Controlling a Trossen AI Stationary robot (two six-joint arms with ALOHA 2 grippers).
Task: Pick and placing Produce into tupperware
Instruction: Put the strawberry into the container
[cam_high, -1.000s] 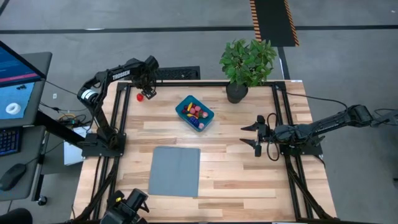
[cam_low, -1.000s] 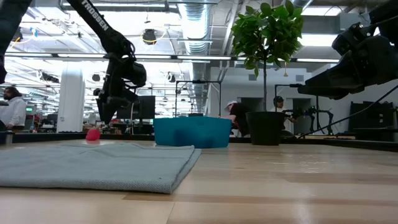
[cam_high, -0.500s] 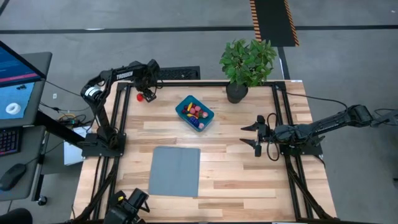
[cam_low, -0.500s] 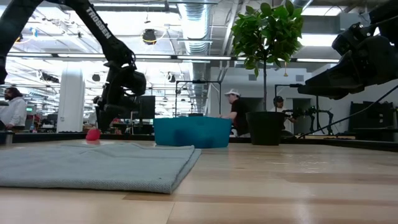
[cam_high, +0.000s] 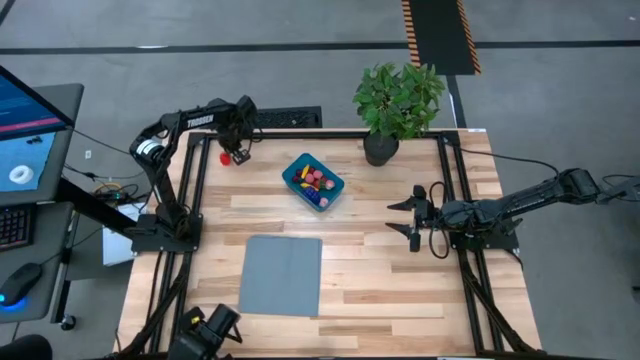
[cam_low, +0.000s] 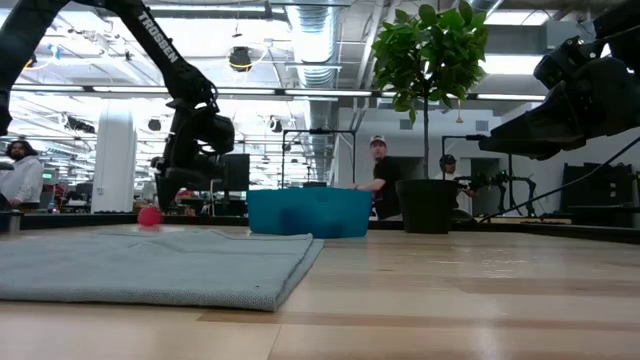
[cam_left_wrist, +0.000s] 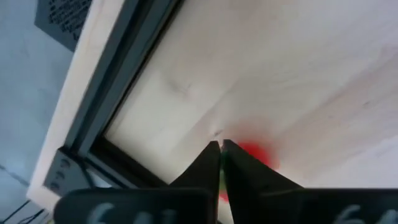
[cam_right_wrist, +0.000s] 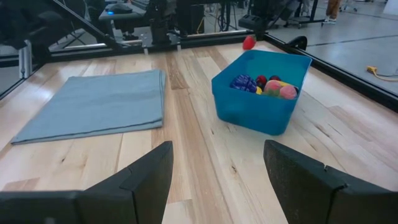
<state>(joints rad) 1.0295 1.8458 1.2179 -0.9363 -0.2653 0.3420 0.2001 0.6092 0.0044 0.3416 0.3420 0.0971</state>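
Note:
A small red piece of produce (cam_high: 225, 156) lies on the wood near the table's far left corner and also shows in the low view (cam_low: 149, 216). My left gripper (cam_high: 238, 153) points steeply down right beside it, fingers shut (cam_left_wrist: 219, 145). The red body (cam_left_wrist: 258, 155) shows past one finger. The teal tupperware (cam_high: 313, 182) stands at the table's middle far side with several small coloured produce pieces inside (cam_right_wrist: 267, 84). My right gripper (cam_high: 412, 218) waits open and level at the right, with nothing between its fingers. My left gripper comes from above, slanting steeply down, its two fingers closed together. A thin green sliver (cam_left_wrist: 219, 179) shows in the slit between them. The red body lies against the outer side of one finger (cam_left_wrist: 242, 163) and rests on the table. The fingers hide the rest of the contact.
A grey cloth (cam_high: 282, 274) lies flat at the table's near middle. A potted plant (cam_high: 397, 105) stands at the far edge, right of the tupperware. The table's black frame rail (cam_left_wrist: 118, 93) runs close by the left gripper. People stand in the room beyond the table.
My left gripper has sunk a little toward the red piece at the far left corner and has shut its fingers there. The red piece stays on the table at about the same spot.

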